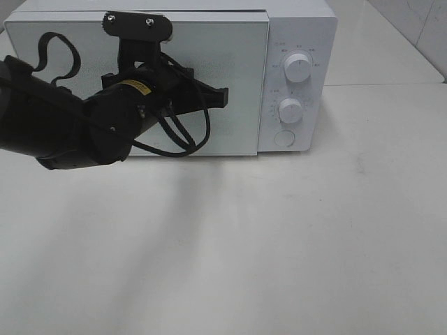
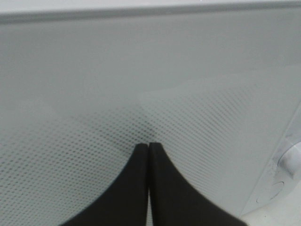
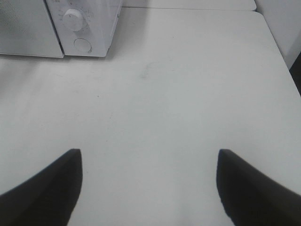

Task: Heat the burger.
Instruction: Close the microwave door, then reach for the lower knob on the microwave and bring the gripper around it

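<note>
White all over, the boxy microwave oven point(image 1: 209, 70) stands at the back of the pale, matte tabletop point(image 1: 279, 244). Its flat door point(image 1: 230, 63), with a finely dotted window, is nearly shut but still slightly ajar. To the right of the door is a narrow control panel with two round white dials, the upper dial point(image 1: 297, 68) above the lower dial point(image 1: 290, 110), and a round white push-button point(image 1: 284, 138) beneath them.

The black left gripper point(image 1: 225, 98) reaches in from the left on its bulky black arm, with a loop of black cable point(image 1: 188, 139) hanging under it. It is level with the middle of the door, towards the door's right half. In the left wrist view the left gripper point(image 2: 149, 145) has its two dark fingers pressed together with nothing between them. The tips are right at the dotted mesh, though I cannot tell whether they touch it.

The right gripper point(image 3: 149, 155) shows only in its own wrist view. Its two black fingers are spread wide apart and empty over bare tabletop, well away from the oven, whose lower dial and push-button show at the far corner of that view.

The burger is not visible from any angle, so I cannot say where it is.
</note>
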